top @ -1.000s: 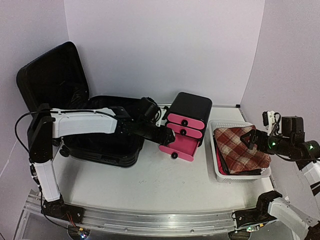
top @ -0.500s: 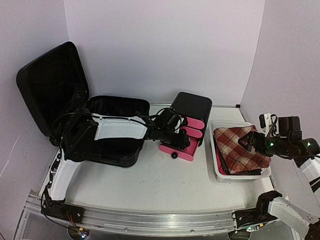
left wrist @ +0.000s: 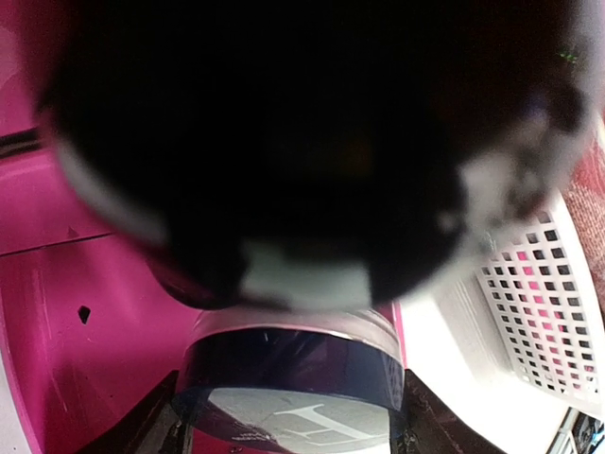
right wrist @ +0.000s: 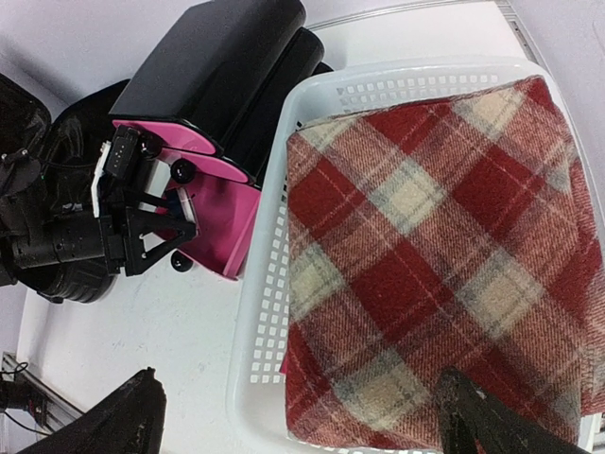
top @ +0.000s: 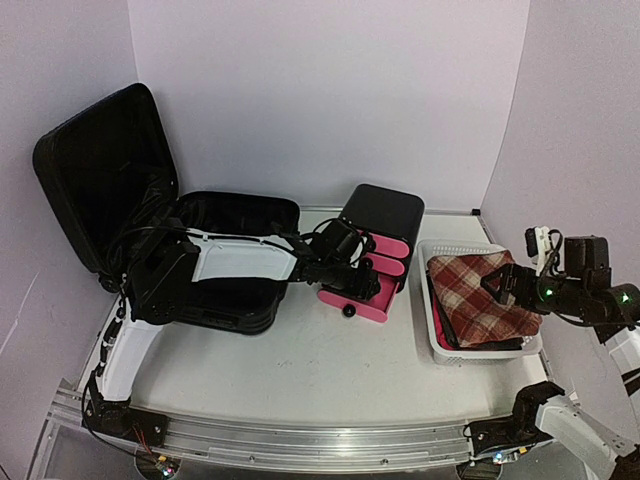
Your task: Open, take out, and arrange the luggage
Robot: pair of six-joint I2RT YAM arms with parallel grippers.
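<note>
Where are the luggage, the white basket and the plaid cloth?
luggage [top: 95, 185]: top external view, inside of the raised lid.
white basket [right wrist: 260, 303]: right wrist view, left wall.
plaid cloth [right wrist: 425, 265]: right wrist view, middle of the folded cloth.

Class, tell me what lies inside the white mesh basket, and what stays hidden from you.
A folded red plaid cloth fills the white basket. A dark edge shows beneath it; what that is, the cloth covers.
</note>
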